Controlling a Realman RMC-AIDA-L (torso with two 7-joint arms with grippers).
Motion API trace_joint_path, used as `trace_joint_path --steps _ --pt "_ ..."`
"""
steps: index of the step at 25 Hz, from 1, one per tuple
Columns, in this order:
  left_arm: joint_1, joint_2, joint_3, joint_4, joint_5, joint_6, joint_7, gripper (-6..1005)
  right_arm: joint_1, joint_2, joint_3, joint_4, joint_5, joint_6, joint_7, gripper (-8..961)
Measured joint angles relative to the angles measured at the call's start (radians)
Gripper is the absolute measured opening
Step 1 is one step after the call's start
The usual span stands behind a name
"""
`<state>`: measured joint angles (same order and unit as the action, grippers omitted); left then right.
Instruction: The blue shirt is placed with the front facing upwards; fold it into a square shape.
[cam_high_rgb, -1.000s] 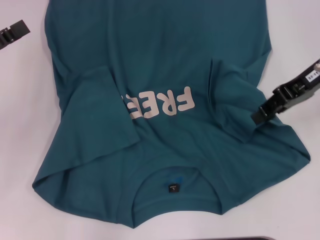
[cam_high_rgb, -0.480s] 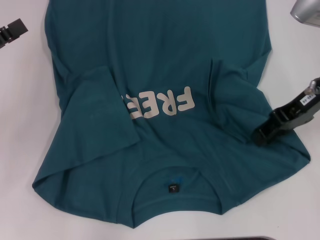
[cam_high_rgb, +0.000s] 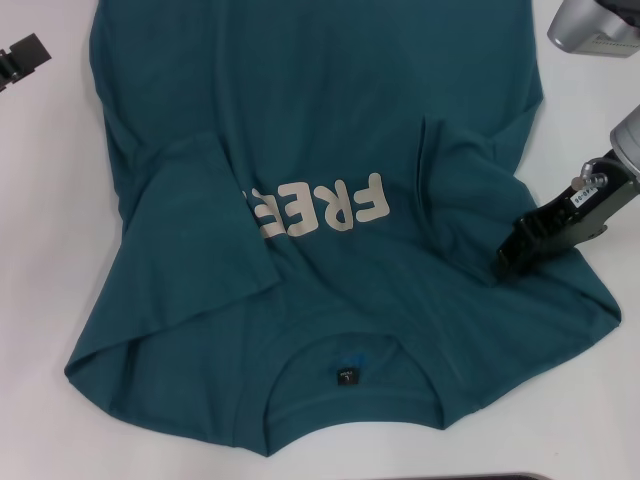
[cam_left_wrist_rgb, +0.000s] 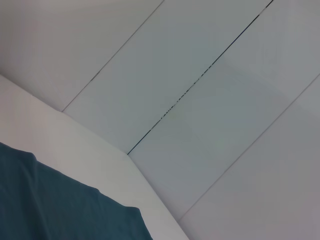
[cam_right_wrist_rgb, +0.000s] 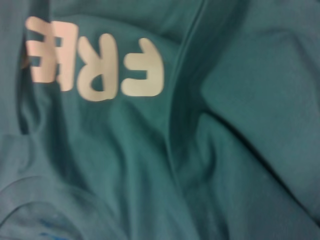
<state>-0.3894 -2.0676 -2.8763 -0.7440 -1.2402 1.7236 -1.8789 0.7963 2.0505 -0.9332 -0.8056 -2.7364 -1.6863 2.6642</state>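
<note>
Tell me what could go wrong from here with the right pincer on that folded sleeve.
1. The right pincer sits at the edge of the folded-in sleeve on the shirt; whether it has cloth is unclear, so a pull might slip off or drag extra layers.
2. The other sleeve already covers part of the lettering, and the cloth is creased, so the square may come out uneven.
3. The left pincer is off the shirt, so nothing pins it.

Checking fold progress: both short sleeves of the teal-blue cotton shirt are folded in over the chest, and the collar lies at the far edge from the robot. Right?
Not quite. The head view shows the teal-blue cotton shirt with its round collar at the near edge, closest to the robot. Both sleeves are indeed folded in over the chest.
</note>
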Motion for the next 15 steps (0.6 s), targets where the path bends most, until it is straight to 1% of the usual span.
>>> trace_joint_path --steps 4,10,15 --pt "0.001 -0.001 0.0 0.0 0.0 -0.002 0.0 764 0.001 0.003 -0.008 0.0 -0.009 0.012 0.01 331" --pt "0.001 -0.002 0.0 0.0 0.0 -0.004 0.004 764 -0.008 -0.005 -0.002 -0.039 -0.009 0.026 0.042 331" --pt "0.002 -0.003 0.0 0.0 0.0 -0.006 0.005 764 -0.01 0.0 0.002 -0.074 -0.004 0.034 0.061 332"
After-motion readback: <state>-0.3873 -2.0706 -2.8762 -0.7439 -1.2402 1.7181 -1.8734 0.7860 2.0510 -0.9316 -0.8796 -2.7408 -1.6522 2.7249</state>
